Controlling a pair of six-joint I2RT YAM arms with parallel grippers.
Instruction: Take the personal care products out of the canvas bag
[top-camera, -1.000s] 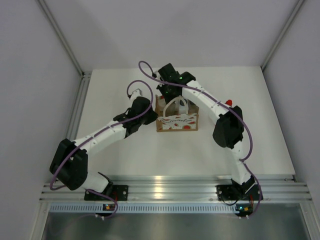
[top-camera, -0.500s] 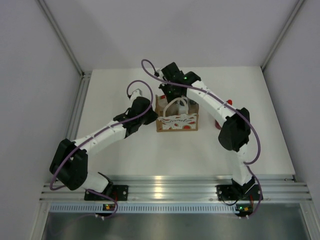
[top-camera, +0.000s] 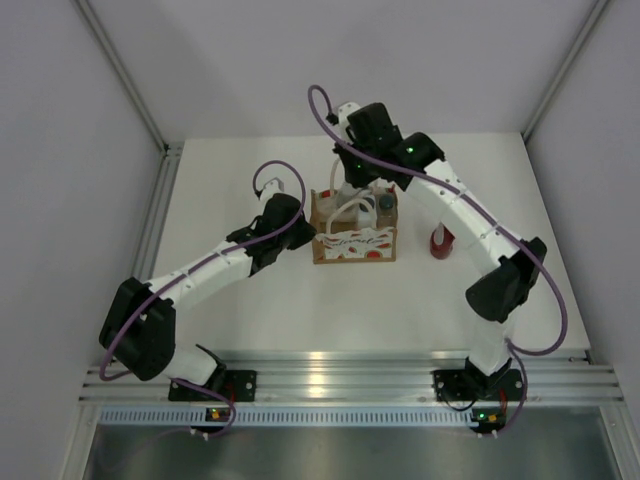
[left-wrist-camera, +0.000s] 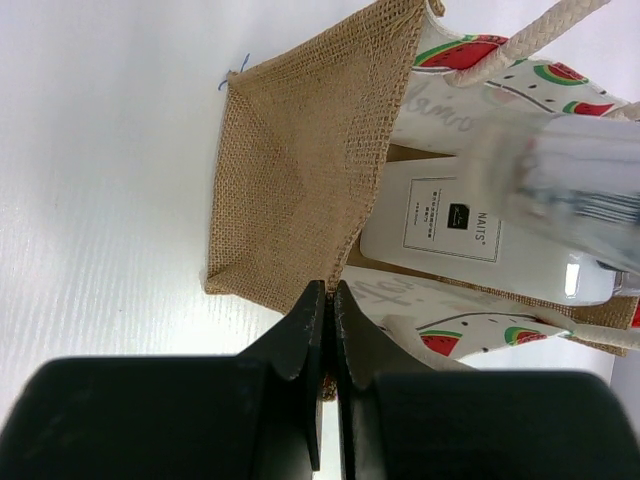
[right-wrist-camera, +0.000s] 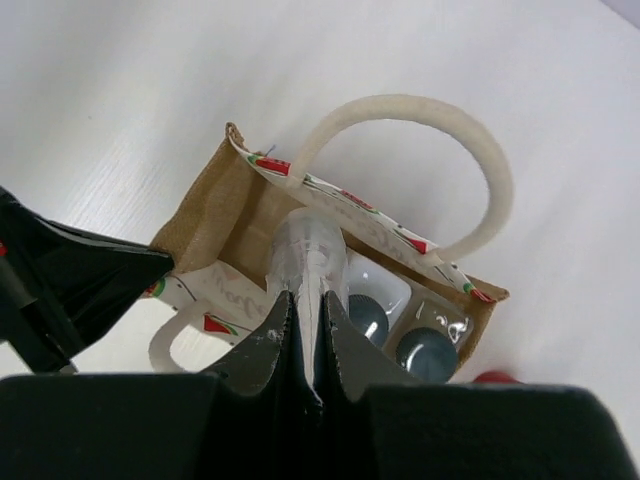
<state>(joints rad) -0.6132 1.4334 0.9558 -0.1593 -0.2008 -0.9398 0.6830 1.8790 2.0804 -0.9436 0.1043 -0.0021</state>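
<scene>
While left end effector (left-wrist-camera: 327, 292) pinches canvas bag (left-wrist-camera: 300, 170) edge with fingers closed, right end effector (right-wrist-camera: 305, 322) clamps squeeze tube (right-wrist-camera: 303, 250) above bag mouth. Red bottle (top-camera: 440, 241) out on counter (top-camera: 380, 300); two white bottles (right-wrist-camera: 372, 316) inside. Step: extracting tube. Next, likely: clear rope handle (right-wrist-camera: 485, 170), set down beside bag.

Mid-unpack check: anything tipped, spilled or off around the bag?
Nothing stands out. The canvas bag sits upright, the red bottle stands beside it on the table, and the right claw holds the tube. No spills.
</scene>
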